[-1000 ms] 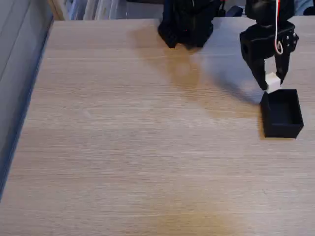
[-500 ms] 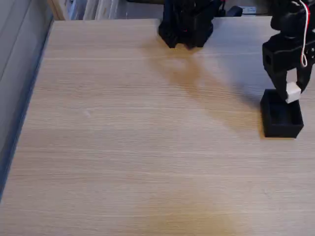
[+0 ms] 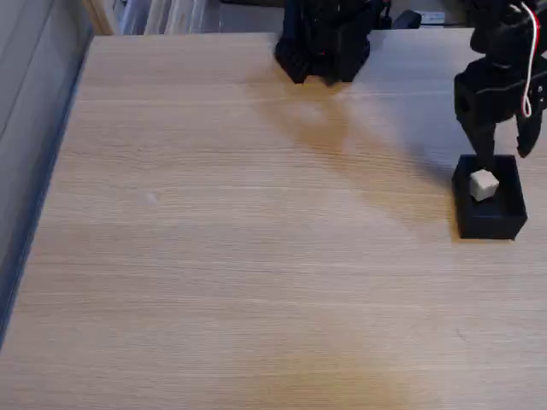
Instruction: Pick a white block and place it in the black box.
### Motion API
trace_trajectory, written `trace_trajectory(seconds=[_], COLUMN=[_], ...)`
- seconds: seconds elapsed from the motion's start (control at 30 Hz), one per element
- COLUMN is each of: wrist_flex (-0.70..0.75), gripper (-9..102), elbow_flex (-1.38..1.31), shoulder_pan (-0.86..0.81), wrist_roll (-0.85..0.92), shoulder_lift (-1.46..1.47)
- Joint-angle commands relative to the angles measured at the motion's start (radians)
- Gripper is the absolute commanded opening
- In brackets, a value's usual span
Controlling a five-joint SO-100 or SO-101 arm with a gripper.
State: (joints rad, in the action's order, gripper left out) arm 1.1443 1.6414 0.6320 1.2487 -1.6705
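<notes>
Here, in the fixed view, the white block (image 3: pixel 484 184) lies inside the black box (image 3: pixel 489 219), resting on the box floor toward its left half, tilted a little so that one corner turns toward the camera. The box stands at the right edge of the wooden table (image 3: pixel 239 256), open side up, with its long axis running roughly away from the camera.

The gripper (image 3: pixel 506 152) hangs directly above the box, near its far rim. Its two fingers are spread apart, with a clear gap between them, and they hold nothing. The block sits just below and slightly to the left of that gap, apart from both fingers; the left finger's tip comes down close to the box's far wall. A red and white wire (image 3: pixel 532 60) loops along the gripper body.

The arm's base (image 3: pixel 325 38) stands at the far edge of the table, well apart from the box and to its left in this view.

Judged from how things lie, the placing looks done: the block is within the walls and free of the fingers. What the next move turns on is that the block lies straight beneath the open fingers, so a plain rise upward should clear both the block and the thin walls, while a sideways sweep risks nudging the far rim.
</notes>
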Motion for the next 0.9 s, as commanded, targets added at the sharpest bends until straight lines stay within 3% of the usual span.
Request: trace_trajectory(seconds=[0.0,0.27,0.6,0.87], wrist_flex=[0.009,-0.006,-0.196,-0.209], gripper=[0,0,0,0], elbow_flex=[-0.041,0.158,0.729,1.118], shoulder_pan=[-0.017,-0.106,-0.396,-0.545], wrist_roll=[-0.005,0.069,0.345,0.376], shoulder_lift=[-0.038,-0.252,-0.643,-1.003])
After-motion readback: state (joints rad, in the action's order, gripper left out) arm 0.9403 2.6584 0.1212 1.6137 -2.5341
